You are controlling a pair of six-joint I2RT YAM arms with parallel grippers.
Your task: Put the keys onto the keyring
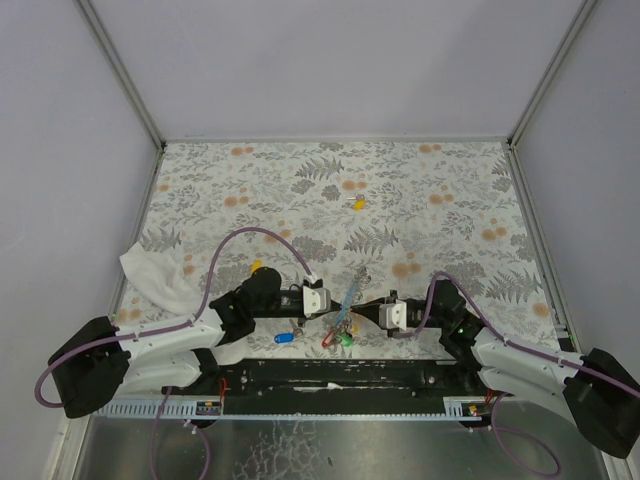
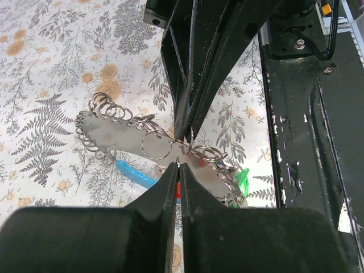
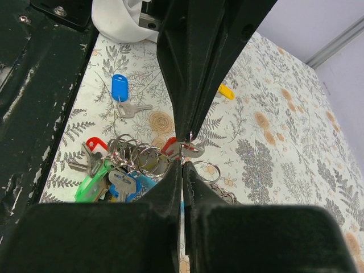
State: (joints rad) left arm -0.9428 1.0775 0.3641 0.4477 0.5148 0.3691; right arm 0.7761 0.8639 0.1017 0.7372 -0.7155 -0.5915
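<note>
Keyring (image 1: 347,305) is held above the floral surface (image 1: 430,190), right between your two arms near the front edge. You've got it pinned: left gripper (image 2: 181,151) is pinched tight on a loop of it, and right gripper (image 3: 185,149) is clamped on it beside the bunched keys (image 3: 122,170). That reads as bracing the ring, with several keys already threaded. The blue key (image 3: 119,87) lies loose nearby, so next you'll need to free one gripper to fetch it.

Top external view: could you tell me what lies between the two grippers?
The keyring, with its key cluster, lies between the left gripper and right gripper in the top view.
</note>
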